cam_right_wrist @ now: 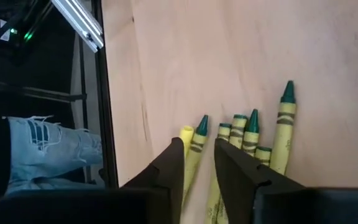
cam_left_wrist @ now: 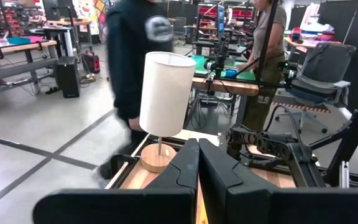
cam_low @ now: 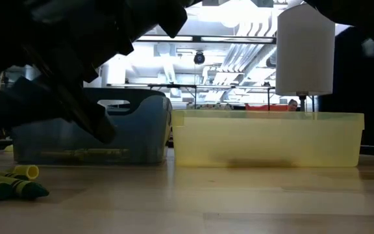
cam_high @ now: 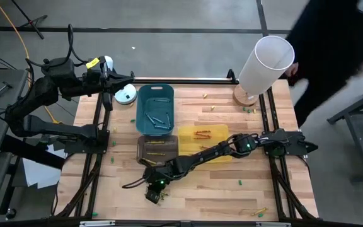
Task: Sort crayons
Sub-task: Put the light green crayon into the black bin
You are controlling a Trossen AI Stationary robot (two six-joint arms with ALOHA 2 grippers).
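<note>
Green crayons [cam_right_wrist: 247,140] cluster under the right hand [cam_right_wrist: 199,163], fingers apart astride one; pickup step, next comes closing squarely.

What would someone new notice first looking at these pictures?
Probably the right arm stretched across the table, its right pincer down at the near edge with its fingers apart around one of a cluster of green crayons. Next, the tall white lamp at the far right corner, and the blue bin, brown bin and yellow bin mid-table. The left pincer waits shut, raised at far left.
</note>
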